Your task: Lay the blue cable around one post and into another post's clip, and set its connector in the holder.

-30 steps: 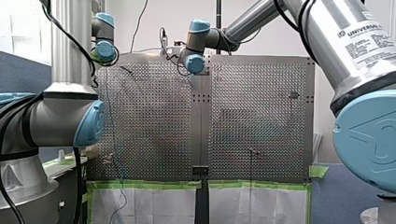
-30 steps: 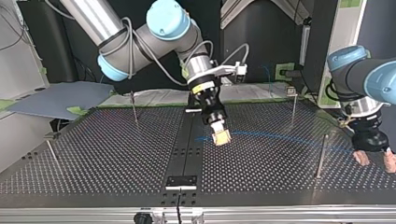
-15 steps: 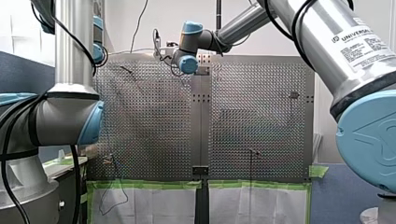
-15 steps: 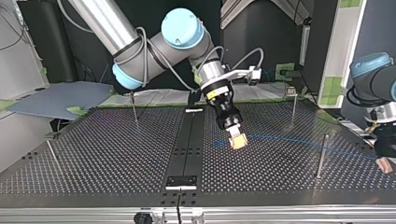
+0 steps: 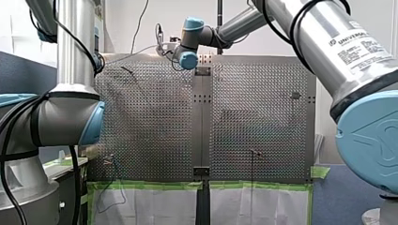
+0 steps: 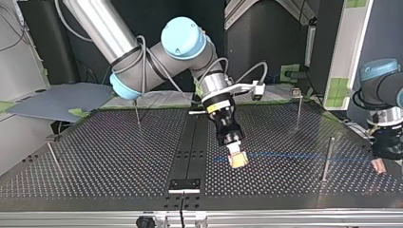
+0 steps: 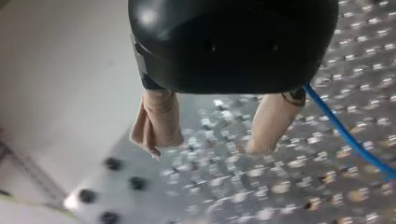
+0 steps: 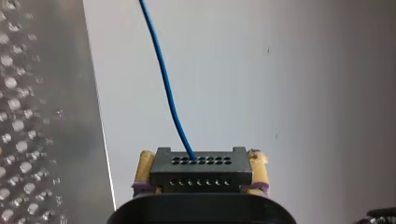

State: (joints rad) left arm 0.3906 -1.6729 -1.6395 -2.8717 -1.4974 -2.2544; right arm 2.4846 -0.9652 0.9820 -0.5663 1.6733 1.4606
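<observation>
Since my right gripper [image 6: 236, 160] is closed on the black connector [image 8: 201, 170], yellow pads on either side of it, everything rests on that one grip. The blue cable [image 8: 164, 79] leaves the connector's face. In the top view it runs low over the table [image 6: 119, 156] toward the view's right, past a post [image 6: 327, 159], and on past my left gripper [image 7: 201, 149].

That gripper is open. In its wrist view the beige fingers [image 7: 159, 116] stand apart with nothing between them, and the cable passes just beside one finger, outside the gap. So the far end looks unheld, and that is the main risk. If the right arm carries the connector on, the loose length can slide across the holes and miss the post rather than wrap around it.

I cannot tell on which side of the post the cable runs (the line crosses it in the top view, and depth is hard to read there). If it is on the wrong side, the loop would fail or the cable would catch.

A snag on a post, or on the clip of the farther post [image 6: 298, 109], would pull the cable tight and could twist or drag the connector out of the pads. The left fingers also hang low over the table near the cable, so a careless closing could pinch it at a poor angle.
</observation>
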